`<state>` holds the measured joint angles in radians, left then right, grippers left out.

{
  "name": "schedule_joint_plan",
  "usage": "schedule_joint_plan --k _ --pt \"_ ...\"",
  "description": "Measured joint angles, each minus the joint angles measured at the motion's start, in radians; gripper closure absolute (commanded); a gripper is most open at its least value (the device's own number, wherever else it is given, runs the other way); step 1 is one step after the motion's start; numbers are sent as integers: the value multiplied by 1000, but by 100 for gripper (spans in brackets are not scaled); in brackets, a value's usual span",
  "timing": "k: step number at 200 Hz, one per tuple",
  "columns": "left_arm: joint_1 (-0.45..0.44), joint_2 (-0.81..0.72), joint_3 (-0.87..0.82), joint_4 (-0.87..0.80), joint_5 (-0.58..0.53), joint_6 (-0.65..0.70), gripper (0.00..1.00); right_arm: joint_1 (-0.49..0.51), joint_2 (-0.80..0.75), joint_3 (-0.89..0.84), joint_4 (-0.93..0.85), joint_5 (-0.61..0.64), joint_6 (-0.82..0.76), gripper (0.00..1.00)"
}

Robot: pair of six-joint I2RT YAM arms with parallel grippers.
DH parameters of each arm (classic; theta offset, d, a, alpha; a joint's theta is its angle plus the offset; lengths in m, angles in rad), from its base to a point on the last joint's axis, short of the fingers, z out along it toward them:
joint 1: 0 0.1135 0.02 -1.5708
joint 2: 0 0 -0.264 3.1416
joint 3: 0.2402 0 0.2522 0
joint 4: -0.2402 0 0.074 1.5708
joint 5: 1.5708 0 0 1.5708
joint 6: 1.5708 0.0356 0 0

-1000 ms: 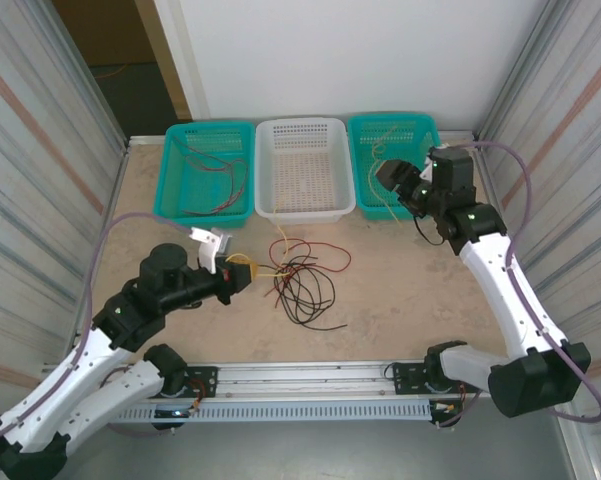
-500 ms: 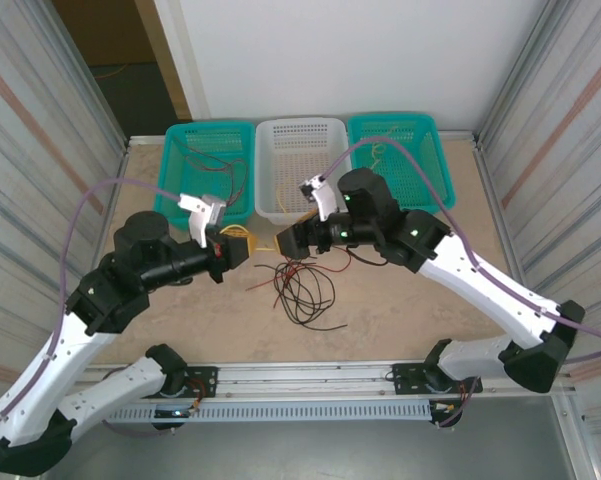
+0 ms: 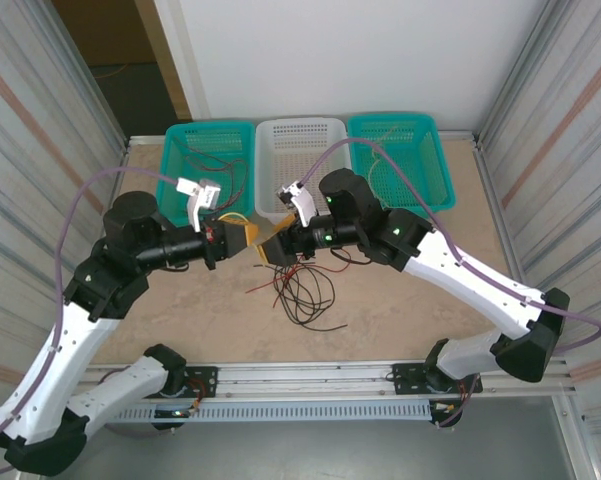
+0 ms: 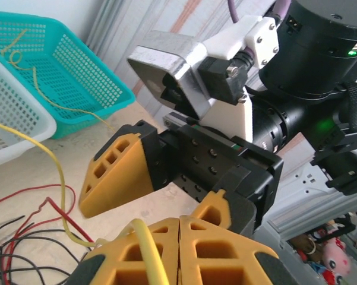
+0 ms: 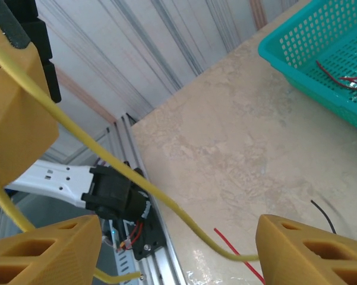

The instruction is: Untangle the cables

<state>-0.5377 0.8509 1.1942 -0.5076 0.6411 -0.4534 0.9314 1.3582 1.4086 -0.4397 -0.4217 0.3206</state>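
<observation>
Loose red and black cables (image 3: 302,286) lie tangled on the table's middle. My left gripper (image 3: 238,236) hovers just left of them, shut on a yellow cable (image 4: 147,252) that hangs clear of the heap. In the left wrist view its fingers (image 4: 179,224) are pressed together around that strand. My right gripper (image 3: 272,250) faces it closely, almost touching. In the right wrist view the right gripper (image 5: 178,246) stands open, and the yellow cable (image 5: 136,181) runs across the gap between its fingers without being pinched.
Three baskets line the far edge: a teal one (image 3: 185,195) with red cables, a white one (image 3: 302,210), and a teal one (image 3: 435,190) with yellow cables. Corrugated walls close both sides. The metal rail (image 3: 310,385) runs along the near edge.
My right arm swung from the right teal basket over to the middle and met the left gripper. My left gripper rose with the yellow cable, pulling it off the heap.
</observation>
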Motion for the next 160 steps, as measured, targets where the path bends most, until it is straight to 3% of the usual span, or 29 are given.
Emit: schedule_joint_plan --k 33,75,85,94,107,123,160 --pt "0 33 25 9 70 -4 100 1 21 4 22 6 -12 63" --pt "19 37 51 -6 68 18 100 0 22 5 23 44 -18 81" --pt "24 37 53 -23 42 34 79 0 14 5 23 60 -22 85" --pt "26 37 55 -39 3 47 52 0 2 5 23 76 -19 90" --pt "26 36 55 -61 -54 58 31 -3 -17 5 23 90 -15 92" --pt "26 28 43 -59 -106 60 21 -11 -43 5 29 101 -11 100" --pt "26 -70 -128 60 -198 21 19 -95 -95 -9 121 99 79 100"
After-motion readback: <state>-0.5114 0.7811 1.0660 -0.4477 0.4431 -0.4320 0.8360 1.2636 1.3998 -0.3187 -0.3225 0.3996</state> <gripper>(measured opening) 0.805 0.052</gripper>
